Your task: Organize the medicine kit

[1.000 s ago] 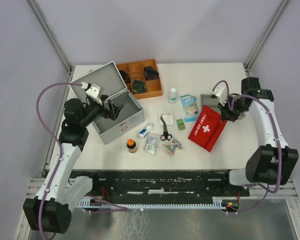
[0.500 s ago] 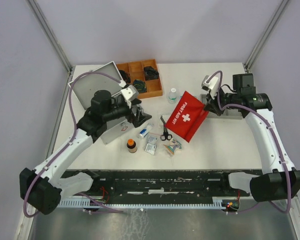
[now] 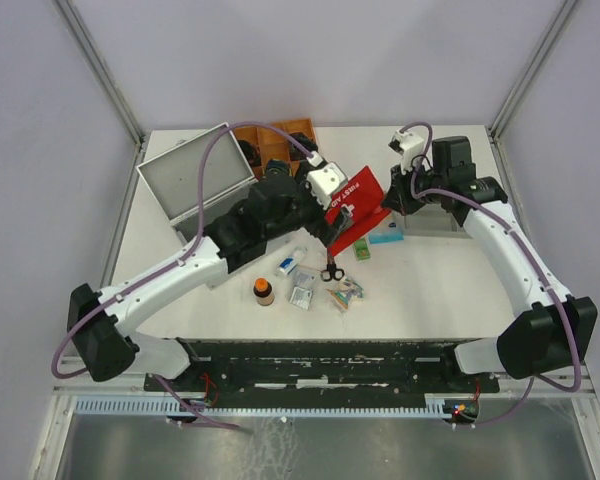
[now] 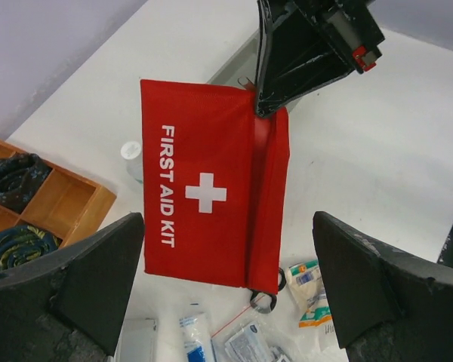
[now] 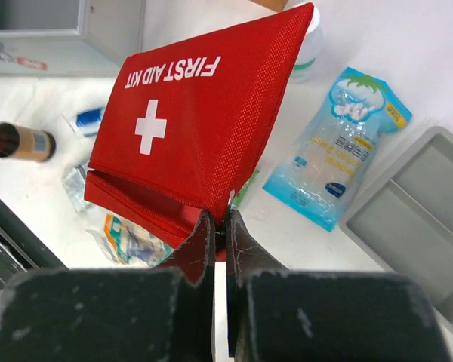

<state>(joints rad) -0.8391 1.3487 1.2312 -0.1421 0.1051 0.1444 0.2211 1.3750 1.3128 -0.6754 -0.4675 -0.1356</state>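
Table [image 3: 460, 290]: white, both arms reach in over its middle. Case [image 3: 185, 180]: silver-grey, back-left corner of the table, lid up. The left arm crosses in front and hides most of the box. The right wrist view catches its front wall with the small red mark.

Wooden tray [image 3: 280, 135]: just right of the case at the back edge, dark items in its compartments.

Pouch [image 4: 200, 196]: red, with a white cross and FIRST AID KIT lettering, lifted off the table above the central clutter. Right gripper [image 5: 219, 220]: fingers pinched together on the pouch's top edge by the zip, and the pouch dangles from it. Left gripper [image 4: 228, 249]: fingers spread wide, one on each side of the pouch in its wrist view, holding nothing. Contact with the pouch cannot be told.

Grey tray [image 5: 411, 219]: shallow, divided, on the right side. Blue packet [image 5: 340, 139]: flat on the table just beside the grey tray.

Scissors [image 3: 330, 268]: black handles, lying under the pouch. Brown bottle [image 3: 263, 291]: near the front edge, apart from the scissors. White bottle [image 4: 130, 153]: small, behind the pouch, near the wooden tray. Small packets [image 3: 302, 292]: scattered between the brown bottle and the scissors.
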